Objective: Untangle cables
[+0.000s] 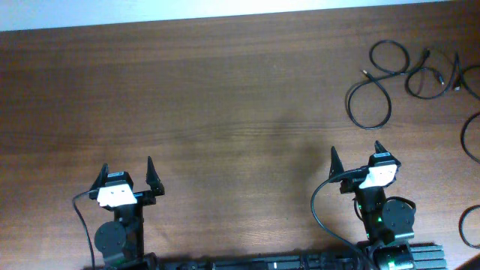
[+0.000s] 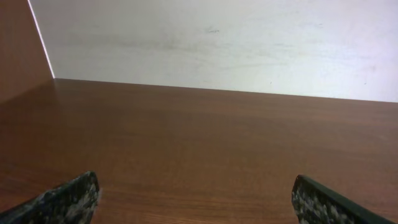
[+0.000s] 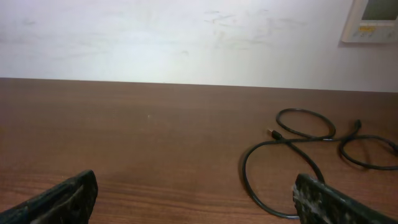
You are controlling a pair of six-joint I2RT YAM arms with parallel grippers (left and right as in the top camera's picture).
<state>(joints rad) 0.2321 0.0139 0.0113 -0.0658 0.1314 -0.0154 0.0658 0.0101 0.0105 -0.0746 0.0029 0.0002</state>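
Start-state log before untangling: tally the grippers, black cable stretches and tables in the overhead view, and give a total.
Grippers: 2, the left gripper and right gripper, both open.
Black cable stretches: 4, a figure-eight cable, a looped cable, an upper arc and a lower arc cut by the right edge; they may join out of view.
Table: 1.
Total: 7.

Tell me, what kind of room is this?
Probably an indoor lab or office workbench: two robot arms at a wooden table, a plain white wall with a small control panel, and loose black cables laid out.
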